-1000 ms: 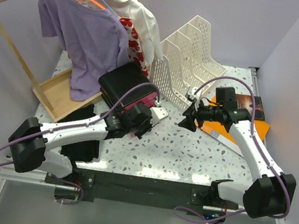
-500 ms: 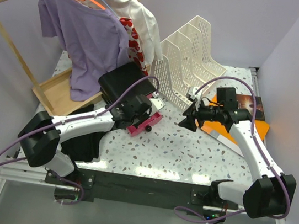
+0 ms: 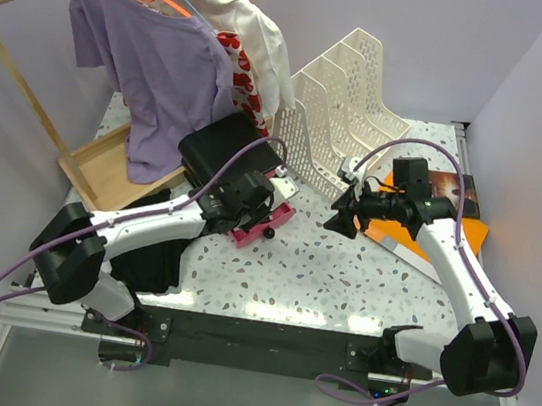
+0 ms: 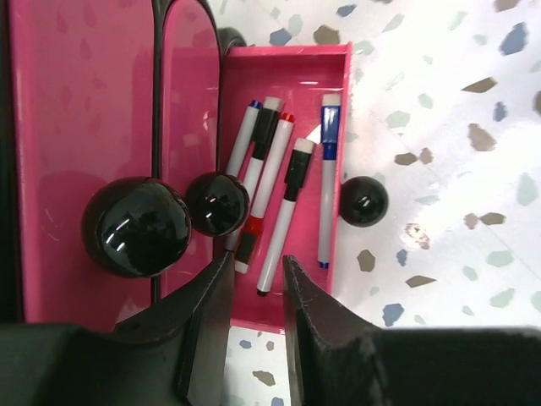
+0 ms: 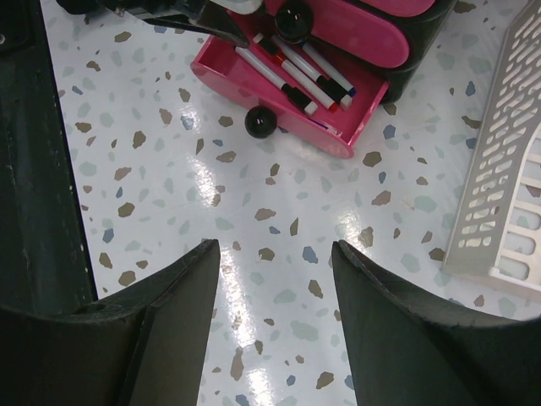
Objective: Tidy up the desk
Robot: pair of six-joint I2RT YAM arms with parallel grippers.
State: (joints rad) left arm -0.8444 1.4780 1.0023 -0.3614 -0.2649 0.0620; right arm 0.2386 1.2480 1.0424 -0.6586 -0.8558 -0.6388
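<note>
Robot lab mock-up: bare lilac walls [image 3: 425, 43] round a desk [image 3: 342, 274], file rack [image 3: 341, 102] beyond the right gripper [image 3: 340, 218], bolted arms [image 3: 455, 259].

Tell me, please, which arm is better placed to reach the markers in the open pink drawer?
The left, I think: the left claw hangs directly over the open pink drawer, jaws slightly apart, close to the markers. The right claw hovers open over the desk, well apart from the drawer.

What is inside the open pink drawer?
About five markers lie lengthwise in the drawer, with blue, black and red caps. A black knob and the left hand cover the ends of some, so anything under those is hidden.
</note>
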